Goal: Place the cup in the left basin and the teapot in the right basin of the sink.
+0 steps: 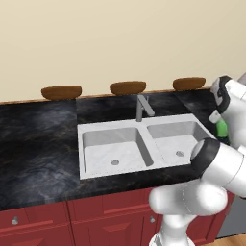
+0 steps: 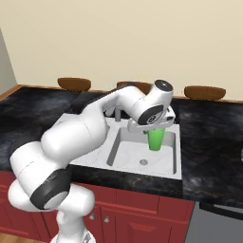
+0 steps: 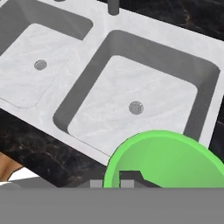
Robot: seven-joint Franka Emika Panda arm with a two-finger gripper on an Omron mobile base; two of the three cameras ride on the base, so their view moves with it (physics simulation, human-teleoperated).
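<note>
Now the pincer [image 2: 158,127] holds the cup [image 2: 155,138] upright by its rim. The right basin [image 3: 144,92] lies just below it, the left basin [image 3: 26,70] farther off.

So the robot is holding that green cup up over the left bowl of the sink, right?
Not quite: the tool holds the green cup over the right basin, not the left basin, as the right base view shows.

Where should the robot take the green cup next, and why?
Probably straight down. The gripper holds the cup up over the right basin, and it belongs there, not in the left basin, which lies bare on the other side of the divider.
</note>
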